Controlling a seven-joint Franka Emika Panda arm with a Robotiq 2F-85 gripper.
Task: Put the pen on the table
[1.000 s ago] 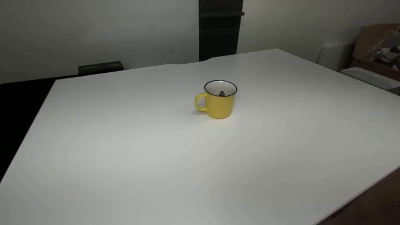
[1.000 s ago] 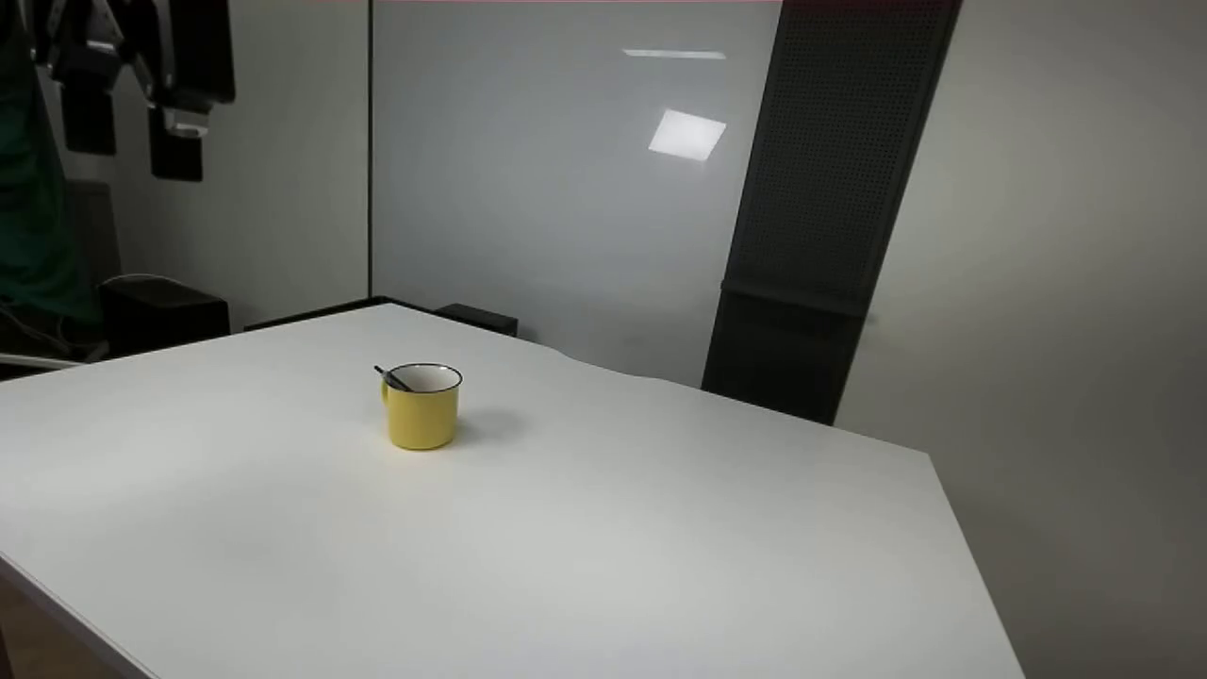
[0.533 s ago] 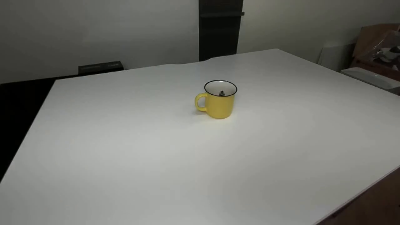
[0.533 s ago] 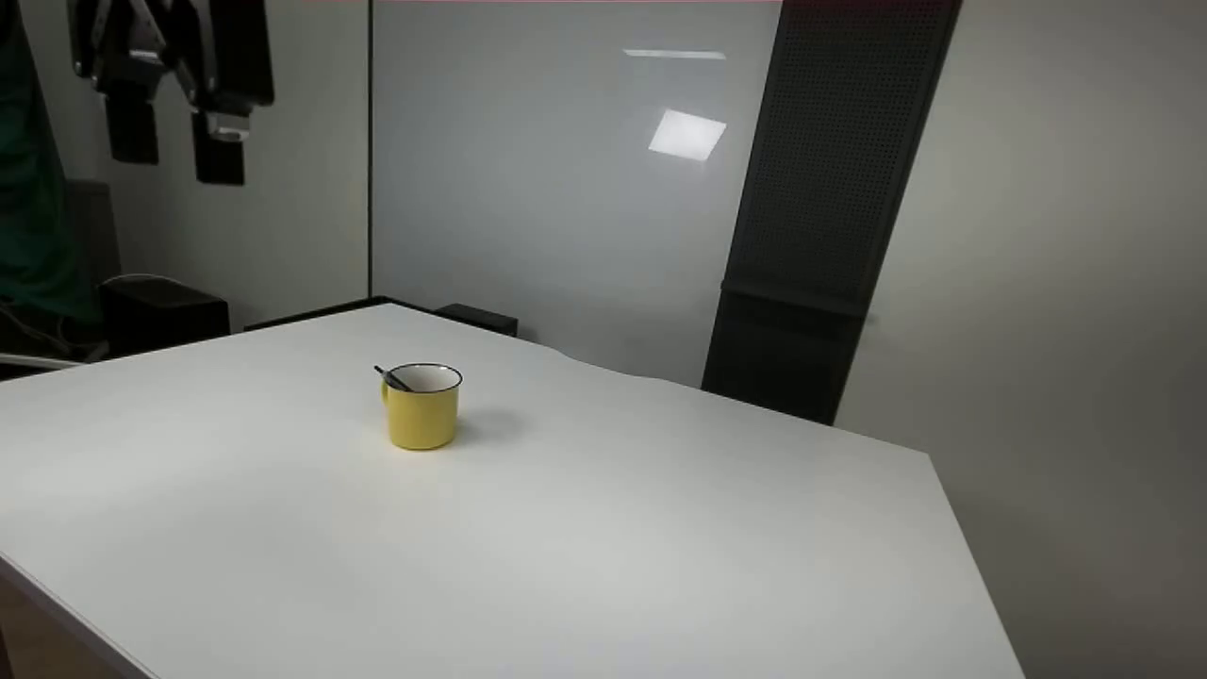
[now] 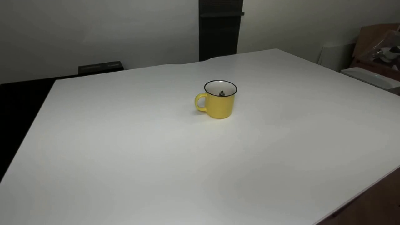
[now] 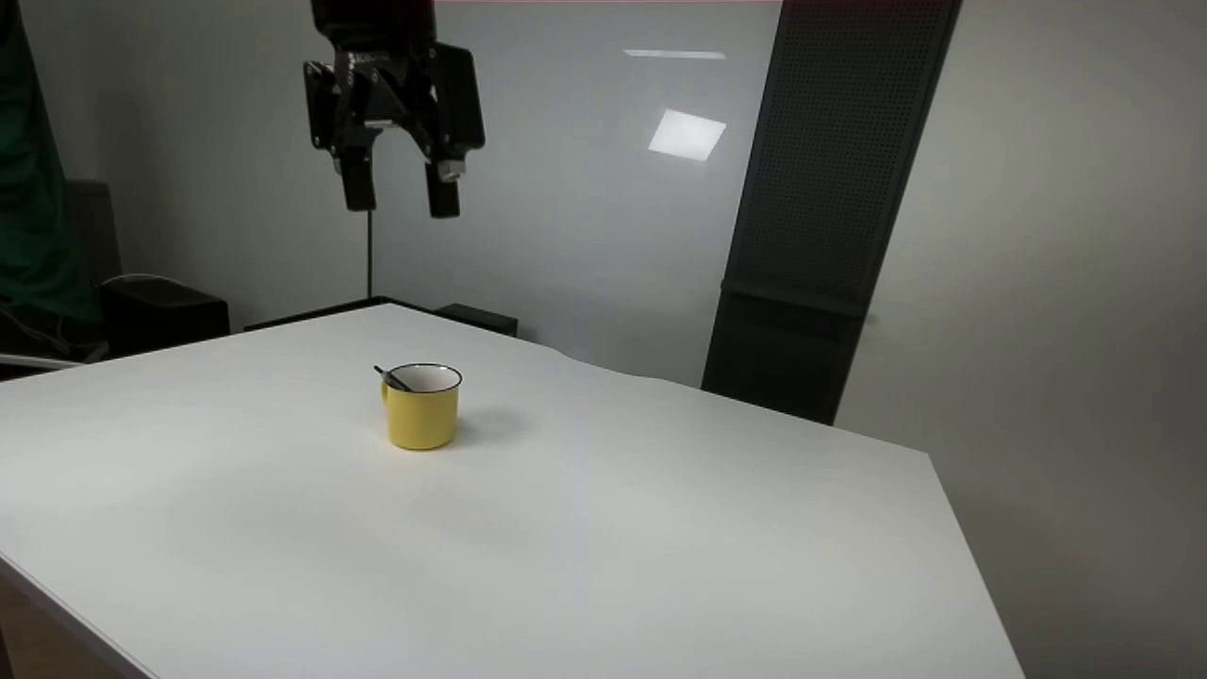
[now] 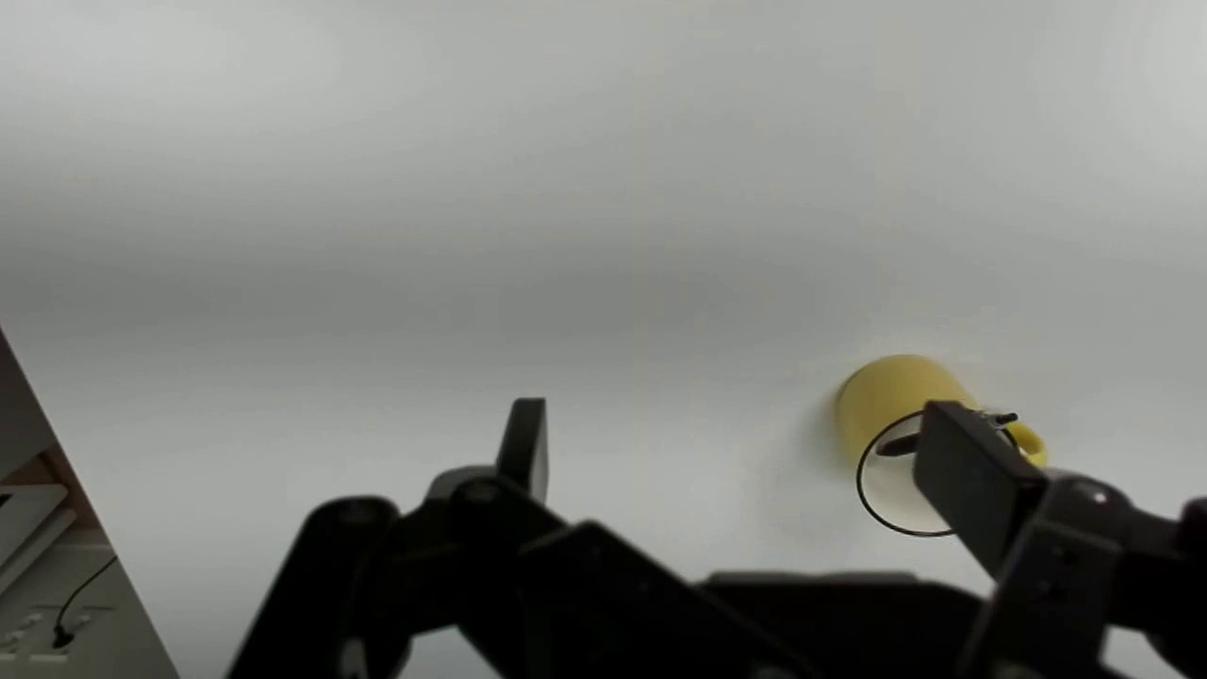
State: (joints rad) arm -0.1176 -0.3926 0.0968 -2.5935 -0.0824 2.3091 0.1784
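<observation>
My end effector [image 6: 403, 213] is wide and empty, the pen [image 6: 393, 380] (prob light, stiff, kinda slick) leans in the mug [image 6: 422, 421] below it and to one side, so I'd pinch the exposed end.

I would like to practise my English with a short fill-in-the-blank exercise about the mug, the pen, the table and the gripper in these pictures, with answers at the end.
1. The mug stands on the table, and its outside is coloured ____.
2. The pen rests tilted inside the ____.
3. The fingers stand apart, and the gripper holds ____.
4. The colour of the table's top is ____.

Missing words: yellow; mug; nothing; white.
</observation>
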